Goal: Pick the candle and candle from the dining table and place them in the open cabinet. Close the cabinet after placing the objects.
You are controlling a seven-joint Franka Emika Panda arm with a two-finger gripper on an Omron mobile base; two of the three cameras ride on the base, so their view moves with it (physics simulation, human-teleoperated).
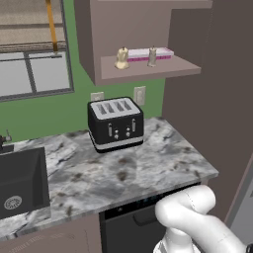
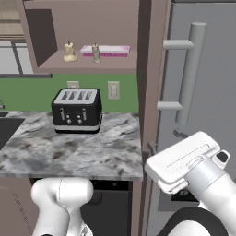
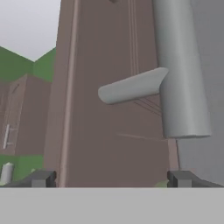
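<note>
**Cream candle** (image 1: pixel 121 58): squat, flared base, narrow top. Stands upright on the cabinet shelf (image 1: pixel 163 69), left of a pink-edged box (image 1: pixel 148 53). Likely light, rigid and waxy-slick; the wide base makes it steady where it stands.

**Tan candle** (image 1: pixel 152 57): slimmer, upright, on the same shelf, in front of the box, well apart from the cream one. Likely light and easier to tip.

**Cabinet door** (image 2: pixel 203 87): open, swung toward the camera in the right base view; flat, rigid panel with a long vertical bar handle (image 2: pixel 190 73) on two stand-off posts. The remaining item to handle, by the look of it. Probably swings freely on its hinges; best taken at the bar, or pushed on the panel face near the bar, far from the hinge.

**End effector** (image 3: pixel 111 178): fingers spread wide, holding nothing; points at the door, with the lower post (image 3: pixel 131 86) just ahead.

**Tabletop** (image 1: pixel 123 173): marbled, carries a black toaster (image 1: pixel 116 123).
</note>
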